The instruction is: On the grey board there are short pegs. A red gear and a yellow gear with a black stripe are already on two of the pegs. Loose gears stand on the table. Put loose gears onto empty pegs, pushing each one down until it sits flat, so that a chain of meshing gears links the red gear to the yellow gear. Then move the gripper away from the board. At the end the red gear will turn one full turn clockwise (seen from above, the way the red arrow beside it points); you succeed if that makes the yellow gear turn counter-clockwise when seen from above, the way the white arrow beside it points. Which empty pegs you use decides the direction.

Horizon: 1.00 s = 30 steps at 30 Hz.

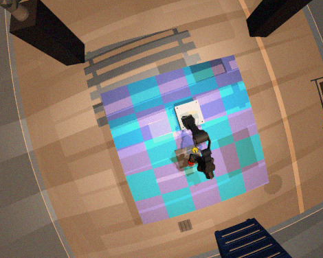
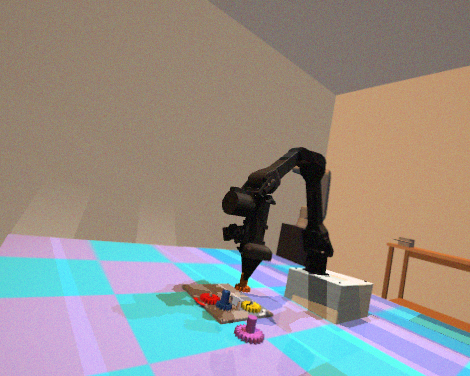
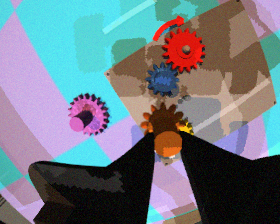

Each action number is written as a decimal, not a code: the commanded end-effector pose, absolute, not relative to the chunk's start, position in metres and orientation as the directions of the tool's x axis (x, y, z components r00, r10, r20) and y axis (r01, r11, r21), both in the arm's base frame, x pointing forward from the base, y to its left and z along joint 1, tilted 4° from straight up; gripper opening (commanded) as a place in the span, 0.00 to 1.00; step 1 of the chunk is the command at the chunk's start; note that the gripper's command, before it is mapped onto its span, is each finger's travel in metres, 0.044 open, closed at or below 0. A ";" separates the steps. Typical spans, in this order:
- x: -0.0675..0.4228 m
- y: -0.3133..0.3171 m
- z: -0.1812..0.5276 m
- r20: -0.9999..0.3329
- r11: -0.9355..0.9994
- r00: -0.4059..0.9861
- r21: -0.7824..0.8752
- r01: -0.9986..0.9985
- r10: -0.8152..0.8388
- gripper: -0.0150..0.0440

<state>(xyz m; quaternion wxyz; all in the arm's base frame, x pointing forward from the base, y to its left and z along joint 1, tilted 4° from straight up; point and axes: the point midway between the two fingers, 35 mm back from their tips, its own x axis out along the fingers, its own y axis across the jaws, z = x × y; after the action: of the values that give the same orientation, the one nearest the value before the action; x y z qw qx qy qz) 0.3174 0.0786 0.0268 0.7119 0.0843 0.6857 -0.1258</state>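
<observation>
Gripper [image 2: 243,280] [image 3: 166,137] clamps the orange gear [image 2: 242,288] [image 3: 162,119], which partly obscures the yellow gear [image 3: 187,127] [image 2: 251,306] [image 1: 194,148] in the wrist view.

Gripper [image 3: 166,137] closed on orange gear [image 3: 164,120]; yellow gear [image 3: 187,128] partly hidden just beside its fingertips; pink gear [image 3: 88,114] stands apart.

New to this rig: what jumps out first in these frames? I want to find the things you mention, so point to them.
The bright red toothed gear [image 1: 191,163] [image 2: 209,299] [image 3: 176,53] on the board, beside its curved red arrow [image 3: 167,26]. Next, the orange gear with a round post [image 2: 243,287] [image 3: 168,144], gripped in the black end effector [image 2: 243,285] [image 3: 166,137] above the board. Then the pink gear with an upright post [image 2: 249,334] [image 3: 102,116], off the board on the purple-and-cyan checkered surface.
</observation>
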 end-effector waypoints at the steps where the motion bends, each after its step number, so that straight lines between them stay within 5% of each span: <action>1: 0.318 0.078 0.026 -0.997 0.953 0.030 -0.054 0.298 -0.066 0.25; 15: 0.318 0.076 0.007 -0.997 0.993 0.030 -0.063 0.097 -0.066 0.25; 30: 0.318 0.076 -0.013 -0.997 0.929 0.030 -0.050 0.368 -0.066 0.25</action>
<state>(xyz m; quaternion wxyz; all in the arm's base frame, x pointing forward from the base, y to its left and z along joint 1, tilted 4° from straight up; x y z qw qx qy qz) 0.3193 0.0767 -0.0074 0.7135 0.0847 0.6841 -0.1252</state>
